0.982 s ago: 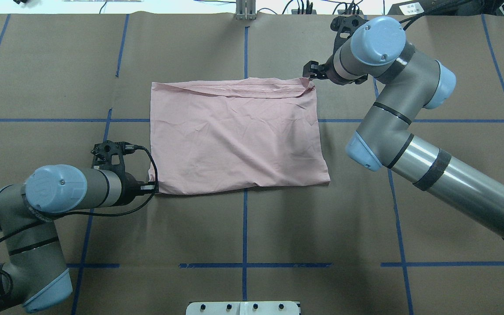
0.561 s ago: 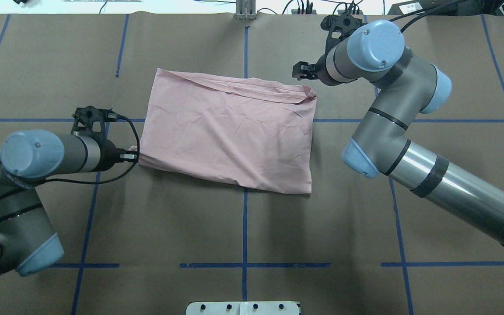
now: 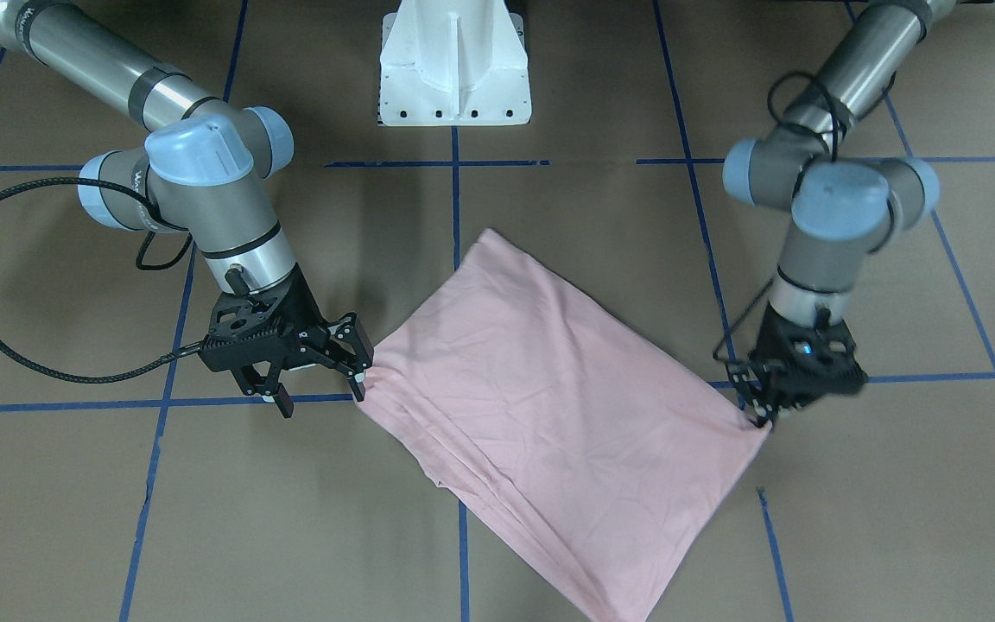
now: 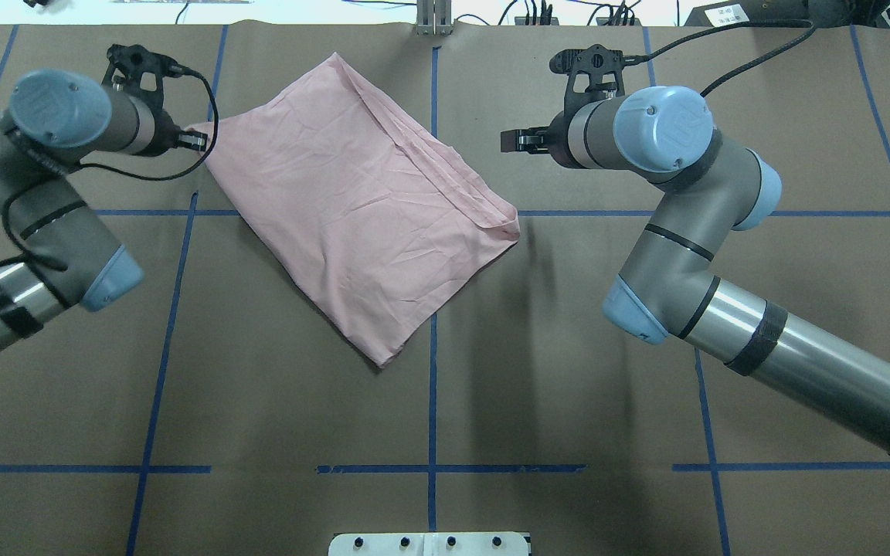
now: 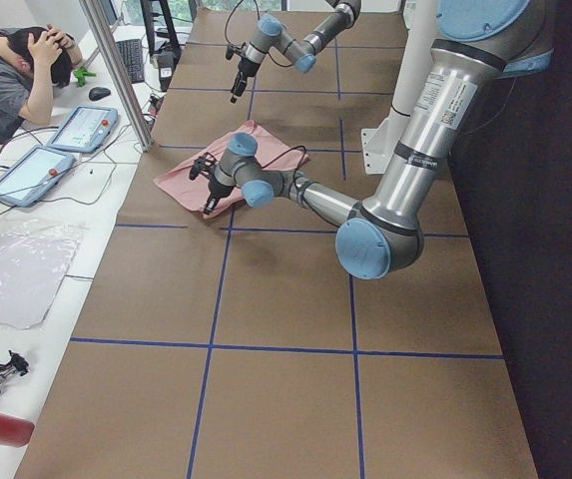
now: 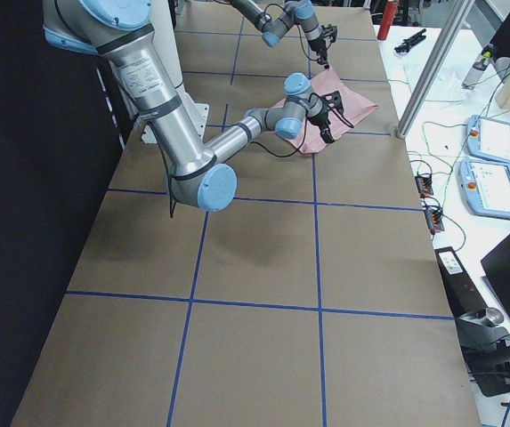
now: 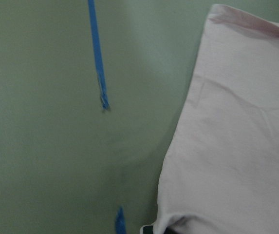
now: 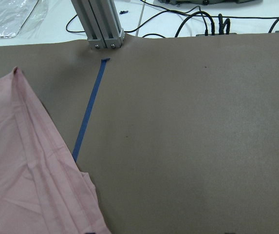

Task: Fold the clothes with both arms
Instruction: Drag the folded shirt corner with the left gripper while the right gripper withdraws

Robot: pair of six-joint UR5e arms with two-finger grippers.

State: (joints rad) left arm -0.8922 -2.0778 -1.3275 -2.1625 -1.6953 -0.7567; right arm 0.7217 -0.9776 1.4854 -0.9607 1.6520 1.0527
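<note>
The pale pink T-shirt (image 4: 360, 208) lies folded into a rectangle, plain side up and turned diagonally on the brown table; the print is hidden. My left gripper (image 4: 196, 140) is shut on its far-left corner, which also shows in the front view (image 3: 761, 419). The left wrist view shows the shirt (image 7: 236, 146) running from the grip. My right gripper (image 4: 513, 142) is open and empty, hovering beyond the shirt's right corner (image 4: 511, 224). In the front view the right gripper (image 3: 323, 397) has spread fingers, with one fingertip beside that corner. The right wrist view shows the shirt (image 8: 27, 170) at lower left.
The white pedestal base (image 3: 454, 69) stands at the near table edge. An aluminium post (image 4: 434, 19) and cables stand at the far edge. Blue tape lines (image 4: 429, 468) grid the table. An operator (image 5: 11, 80) sits by tablets on a side bench.
My left gripper pulled its corner far away and to the left, swinging the shirt diagonal. My right gripper let go of the far right corner and moved only slightly to the left.
</note>
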